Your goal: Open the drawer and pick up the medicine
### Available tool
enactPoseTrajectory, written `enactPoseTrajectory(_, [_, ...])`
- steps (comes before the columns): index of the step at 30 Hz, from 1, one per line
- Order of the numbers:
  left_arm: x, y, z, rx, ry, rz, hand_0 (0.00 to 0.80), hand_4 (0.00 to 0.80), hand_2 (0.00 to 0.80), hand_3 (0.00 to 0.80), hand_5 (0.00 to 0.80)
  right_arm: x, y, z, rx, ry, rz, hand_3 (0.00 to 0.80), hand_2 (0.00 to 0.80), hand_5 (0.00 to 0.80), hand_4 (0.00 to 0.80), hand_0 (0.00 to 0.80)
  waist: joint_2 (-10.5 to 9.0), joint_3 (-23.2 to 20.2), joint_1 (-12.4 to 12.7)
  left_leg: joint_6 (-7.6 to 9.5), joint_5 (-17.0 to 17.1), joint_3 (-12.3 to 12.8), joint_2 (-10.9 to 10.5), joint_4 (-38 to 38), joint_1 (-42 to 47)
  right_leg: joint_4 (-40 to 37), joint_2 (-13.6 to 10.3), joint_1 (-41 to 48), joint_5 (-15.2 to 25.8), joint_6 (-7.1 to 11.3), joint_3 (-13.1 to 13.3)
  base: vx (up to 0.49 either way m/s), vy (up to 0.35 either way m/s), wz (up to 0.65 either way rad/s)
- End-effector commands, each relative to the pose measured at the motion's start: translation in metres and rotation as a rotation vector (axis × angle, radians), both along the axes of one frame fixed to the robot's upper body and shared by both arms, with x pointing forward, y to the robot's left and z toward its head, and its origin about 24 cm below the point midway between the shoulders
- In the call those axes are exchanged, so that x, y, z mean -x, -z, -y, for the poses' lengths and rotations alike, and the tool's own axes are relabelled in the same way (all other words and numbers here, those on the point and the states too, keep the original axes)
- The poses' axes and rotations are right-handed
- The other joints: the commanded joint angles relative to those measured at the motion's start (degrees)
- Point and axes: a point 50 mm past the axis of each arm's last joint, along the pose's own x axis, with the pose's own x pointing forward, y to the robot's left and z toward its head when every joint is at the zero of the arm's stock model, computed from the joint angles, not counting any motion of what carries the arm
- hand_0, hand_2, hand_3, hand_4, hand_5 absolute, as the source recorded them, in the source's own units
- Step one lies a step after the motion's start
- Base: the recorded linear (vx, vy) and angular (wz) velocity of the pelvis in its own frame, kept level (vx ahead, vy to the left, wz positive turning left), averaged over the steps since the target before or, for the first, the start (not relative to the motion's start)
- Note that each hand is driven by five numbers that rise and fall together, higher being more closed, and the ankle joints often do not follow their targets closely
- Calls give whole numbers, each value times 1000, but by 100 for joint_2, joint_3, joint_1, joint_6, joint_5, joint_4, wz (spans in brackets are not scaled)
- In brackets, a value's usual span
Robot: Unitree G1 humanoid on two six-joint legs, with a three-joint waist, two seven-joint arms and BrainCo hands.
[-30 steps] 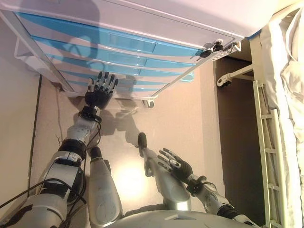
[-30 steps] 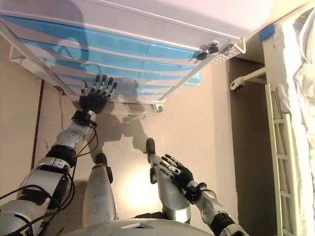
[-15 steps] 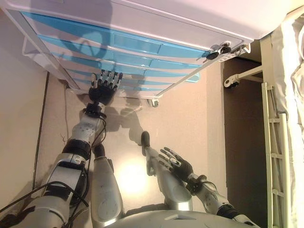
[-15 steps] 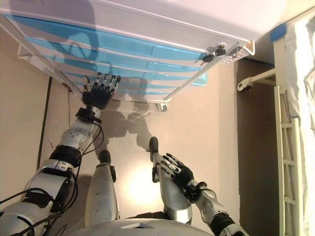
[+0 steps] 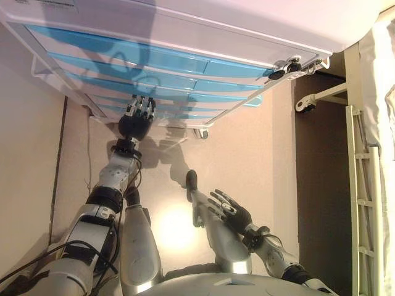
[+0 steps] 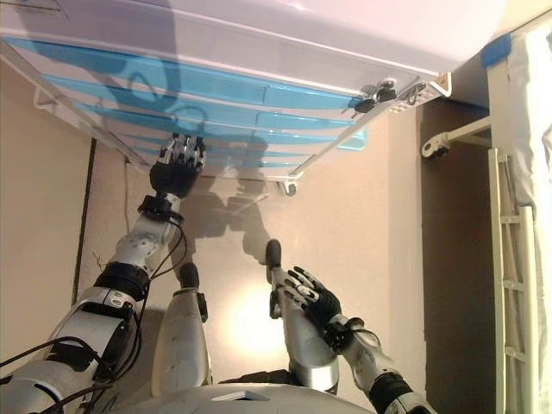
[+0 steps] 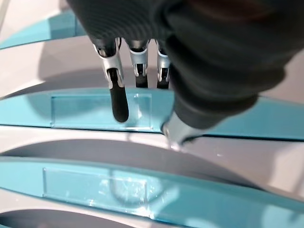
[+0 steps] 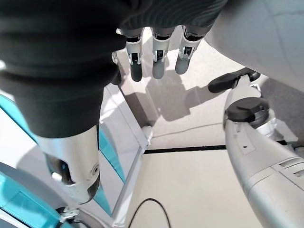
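Observation:
A white cabinet [image 5: 203, 31] with several blue drawer fronts [image 5: 154, 58] stands ahead; all drawers look closed. My left hand [image 5: 137, 117] is raised to a lower drawer front, fingers partly curled and closing. In the left wrist view the fingertips [image 7: 118, 102] lie at the clear handle recess [image 7: 99, 111] of a blue drawer. My right hand [image 5: 228, 213] hangs low near the floor, fingers relaxed and empty; it also shows in the right wrist view [image 8: 154, 61]. No medicine is visible.
A set of keys [image 5: 281, 68] hangs at the cabinet's top right corner. The cabinet stands on casters [image 5: 202, 132]. A bed with a white rail [image 5: 364, 197] and white sheets stands at the right. The floor is beige.
My left hand has moved up a little at the lower drawer fronts. The camera has shifted slightly. The right hand has stayed put.

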Motion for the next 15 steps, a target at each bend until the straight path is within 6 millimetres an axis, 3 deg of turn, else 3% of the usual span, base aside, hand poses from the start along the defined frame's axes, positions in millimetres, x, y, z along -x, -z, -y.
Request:
enactPoseTrajectory(1, [4,-96,44,53,222,540,800,800,800,800,800,26,9,7,38,-35,-71,0,0,0,0,0,243,145,176,246,393,-28,-270,-358,-42,517,76,233,-402,41,-83,-8,30,12])
enactPoseTrajectory(8, [15,-45,37,87,190,413,800,800,800,800,800,24,7,13,66,-23,-65,0,0,0,0,0,370,145,247,237,476,-110,-316,-366,-78,599,40,204,-456,16,-190,-16,31,7])
enactPoseTrajectory(15, [38,16,27,135,130,265,800,800,800,800,800,22,5,21,73,5,-67,0,0,0,0,0,459,146,337,237,557,-219,-338,-384,-100,724,35,166,-539,-8,-302,-13,21,10])
